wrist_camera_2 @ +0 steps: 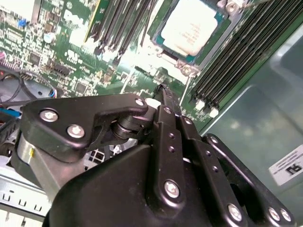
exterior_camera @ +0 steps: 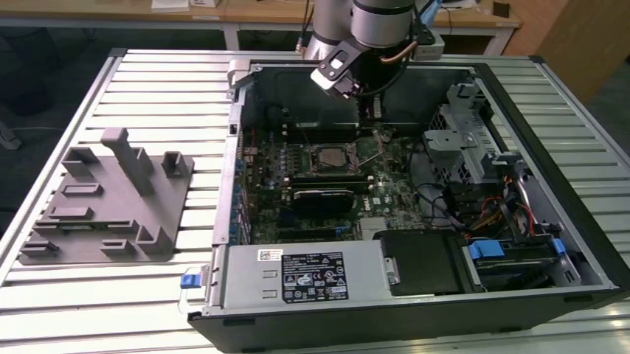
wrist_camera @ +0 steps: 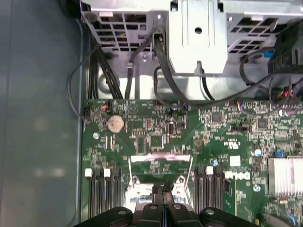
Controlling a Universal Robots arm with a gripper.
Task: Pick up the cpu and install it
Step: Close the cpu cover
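Note:
The cpu [wrist_camera_2: 190,24], a flat square chip with a shiny silver top, lies in the motherboard socket [exterior_camera: 330,156] inside the open computer case. My gripper [exterior_camera: 373,127] hangs over the board just beside the socket, on the exterior view's right. Its black fingers are pressed together with nothing between them in both wrist views, gripper [wrist_camera: 163,191] and gripper [wrist_camera_2: 160,91]. In the first wrist view the socket's shiny metal frame [wrist_camera: 161,163] stands right at the fingertips; I cannot tell whether they touch it.
Memory slots [wrist_camera: 102,189] flank the socket. A metal drive cage [exterior_camera: 473,140] with cables fills the case's side on the exterior view's right. The power supply [exterior_camera: 305,273] sits at the front. A grey fixture block [exterior_camera: 108,199] stands on the slatted table to the exterior view's left.

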